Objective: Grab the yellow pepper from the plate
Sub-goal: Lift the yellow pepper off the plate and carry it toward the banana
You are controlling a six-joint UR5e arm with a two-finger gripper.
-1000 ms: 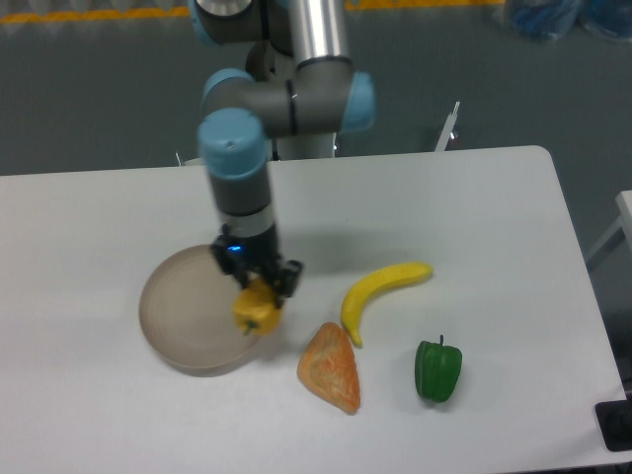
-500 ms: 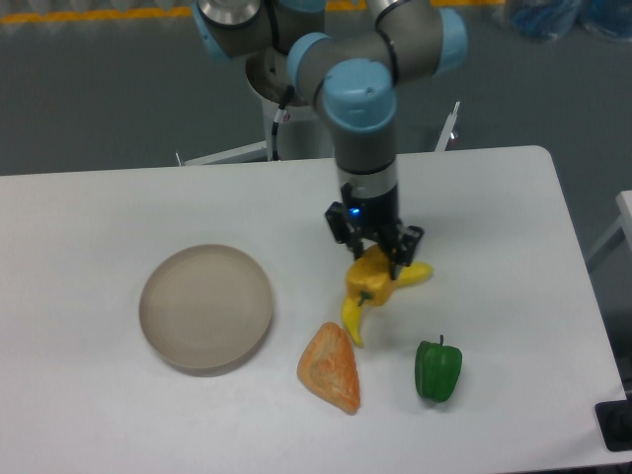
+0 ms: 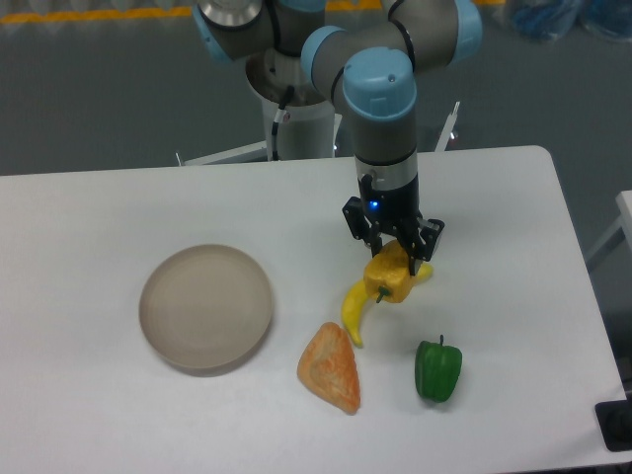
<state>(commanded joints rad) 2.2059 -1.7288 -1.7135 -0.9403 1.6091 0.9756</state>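
My gripper [image 3: 393, 253] is shut on the yellow pepper [image 3: 389, 277] and holds it above the table, over the banana [image 3: 355, 306], well to the right of the plate. The pepper hangs from the fingers with its stem end pointing down. The plate [image 3: 205, 307] is a round beige-grey dish at the left of the table with nothing on it.
A curved yellow banana lies under and left of the held pepper. An orange wedge-shaped piece [image 3: 331, 367] lies near the front. A green pepper [image 3: 437, 368] stands at the front right. The white table's right edge [image 3: 578, 276] is near.
My gripper has carried the yellow pepper from the plate's right rim across to the right, over the banana; in the last half second it moved slightly further right.
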